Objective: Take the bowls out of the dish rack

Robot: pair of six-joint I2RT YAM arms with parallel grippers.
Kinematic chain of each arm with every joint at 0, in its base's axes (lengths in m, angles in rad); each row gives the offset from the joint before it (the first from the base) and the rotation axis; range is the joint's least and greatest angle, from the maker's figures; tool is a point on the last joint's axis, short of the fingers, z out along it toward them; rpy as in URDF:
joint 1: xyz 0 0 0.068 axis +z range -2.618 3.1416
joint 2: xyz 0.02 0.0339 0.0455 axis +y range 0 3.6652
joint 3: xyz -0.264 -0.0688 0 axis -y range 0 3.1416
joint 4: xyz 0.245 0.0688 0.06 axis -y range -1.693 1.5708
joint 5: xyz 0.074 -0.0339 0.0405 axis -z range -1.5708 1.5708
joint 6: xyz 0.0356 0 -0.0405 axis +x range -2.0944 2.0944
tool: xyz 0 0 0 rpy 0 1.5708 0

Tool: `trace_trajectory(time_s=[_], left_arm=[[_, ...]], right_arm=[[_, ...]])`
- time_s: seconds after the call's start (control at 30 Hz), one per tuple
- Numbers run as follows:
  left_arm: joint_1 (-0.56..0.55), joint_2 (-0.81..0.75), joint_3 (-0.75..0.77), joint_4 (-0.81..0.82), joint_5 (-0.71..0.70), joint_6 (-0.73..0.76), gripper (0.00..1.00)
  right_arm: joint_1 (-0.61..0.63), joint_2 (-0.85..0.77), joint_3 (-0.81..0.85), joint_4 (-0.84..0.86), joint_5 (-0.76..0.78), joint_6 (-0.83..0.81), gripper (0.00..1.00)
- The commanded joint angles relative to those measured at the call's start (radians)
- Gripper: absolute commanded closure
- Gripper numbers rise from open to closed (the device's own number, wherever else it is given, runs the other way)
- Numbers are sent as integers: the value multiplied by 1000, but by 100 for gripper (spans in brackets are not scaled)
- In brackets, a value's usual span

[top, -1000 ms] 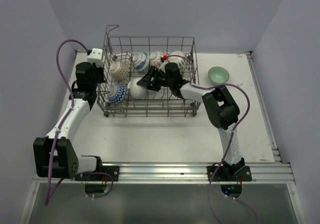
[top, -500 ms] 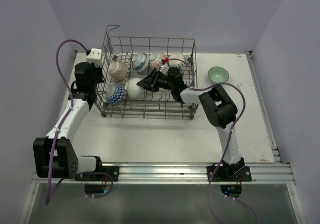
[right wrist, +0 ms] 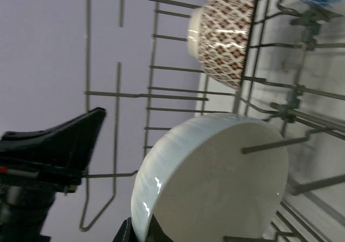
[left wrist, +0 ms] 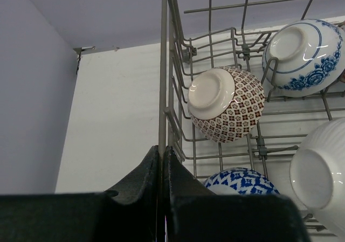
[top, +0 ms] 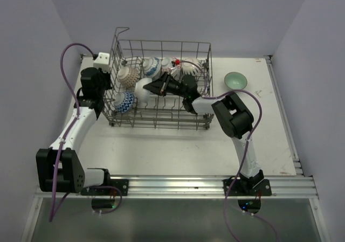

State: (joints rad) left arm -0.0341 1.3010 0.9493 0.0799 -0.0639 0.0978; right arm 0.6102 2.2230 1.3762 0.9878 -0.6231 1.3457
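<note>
While still inside the dish rack (top: 161, 124), held by the rim in the right fingers (top: 157, 85): white bowl (top: 143, 87), tipped on edge, mouth toward the right wrist, foot toward the rack's left wall. Clamped tight on that rim, no gap showing. Tines across the mouth in the right wrist view, so probably straight up first, then right over the wall to the table (top: 161, 150) near the green bowl (top: 235, 81), already out there. Brown-patterned bowl (left wrist: 226, 104) just beyond the white one; touching or not, cannot tell. Blue-patterned bowl (top: 126, 101) just below and left of it, close enough to clip on a sloppy lift.

Left fingers (left wrist: 145, 188) pinched shut on an upright wire of the rack's left wall, likely bracing it. Right arm the only one placed for this bowl.

Versus a second ago: white bowl higher and further toward the back-left, up off the rack floor; right wrist deeper in and raised; left arm and green bowl unmoved.
</note>
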Motion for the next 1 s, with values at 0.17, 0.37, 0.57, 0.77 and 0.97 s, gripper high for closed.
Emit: trace_trajectory(time_s=[0.17, 0.37, 0.57, 0.77, 0.97], left_arm=[[-36, -31, -1, 81, 67, -29, 100], [-38, -32, 0, 77, 67, -32, 100], [-38, -39, 5, 70, 32, -40, 75], [-39, -51, 8, 63, -11, -47, 36], [-46, -80, 9, 61, -77, -66, 4]], right_arm=[[22, -11, 112, 284, -56, 135, 100], [16, -170, 164, -61, -102, -51, 100], [-33, -310, 248, -392, -135, -233, 100], [-116, -431, 247, -656, -42, -399, 100], [-214, -520, 323, -1058, 117, -663, 100]])
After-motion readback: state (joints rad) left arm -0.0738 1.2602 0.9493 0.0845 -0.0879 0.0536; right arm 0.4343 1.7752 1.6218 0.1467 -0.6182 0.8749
